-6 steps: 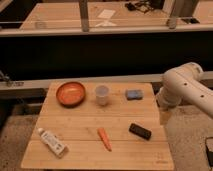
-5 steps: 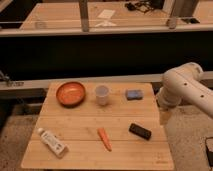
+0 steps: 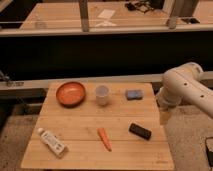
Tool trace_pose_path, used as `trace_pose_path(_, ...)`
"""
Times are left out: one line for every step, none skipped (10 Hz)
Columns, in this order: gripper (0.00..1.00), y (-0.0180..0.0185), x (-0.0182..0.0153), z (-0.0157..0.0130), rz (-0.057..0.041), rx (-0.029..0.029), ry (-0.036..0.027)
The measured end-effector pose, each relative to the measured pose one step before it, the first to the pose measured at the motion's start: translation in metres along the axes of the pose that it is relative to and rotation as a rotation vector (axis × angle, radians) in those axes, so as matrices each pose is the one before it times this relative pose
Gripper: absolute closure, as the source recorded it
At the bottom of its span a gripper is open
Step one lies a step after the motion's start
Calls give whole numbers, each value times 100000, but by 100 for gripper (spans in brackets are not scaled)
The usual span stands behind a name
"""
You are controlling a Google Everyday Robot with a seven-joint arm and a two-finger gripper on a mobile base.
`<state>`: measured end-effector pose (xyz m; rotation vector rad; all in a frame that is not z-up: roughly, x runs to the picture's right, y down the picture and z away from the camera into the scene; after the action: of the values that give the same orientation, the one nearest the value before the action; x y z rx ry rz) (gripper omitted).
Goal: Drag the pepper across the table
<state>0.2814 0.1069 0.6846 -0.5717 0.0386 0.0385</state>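
The pepper (image 3: 104, 138) is a small orange-red tapered piece lying on the table (image 3: 75, 125) near the front middle, pointed end toward the front right. The table is a light bamboo top with plank lines. My white arm comes in from the right. My gripper (image 3: 163, 117) hangs down just off the table's right edge, well to the right of the pepper and apart from it.
An orange bowl (image 3: 70, 93) sits at the back left, a white cup (image 3: 102, 94) at the back middle, a blue sponge (image 3: 133, 94) at the back right. A black block (image 3: 140, 131) lies right of the pepper. A white tube (image 3: 52, 142) lies front left.
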Motion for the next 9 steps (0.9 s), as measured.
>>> trace_pose_path(20,-7,-138,61,-1278,-278,457)
trace_pose_path(20,-214,-1234,162,-3690,-328,57)
trace_pose_path(20,-209,-1399,71,-3226,-371,53)
trace_pose_path(20,-82,-635,27,-1607,-305,281)
trace_pose_path(20,-50,-375,37,-1096,-392,369)
trace_pose_path(20,-75,18,52,-950,-17,113)
trace_pose_path(20,65,-4,125,-1564,-354,405)
trace_pose_path(20,50,-141,169,-1550,-324,205)
trace_pose_path(20,-47,-983,251,-2717,-492,64)
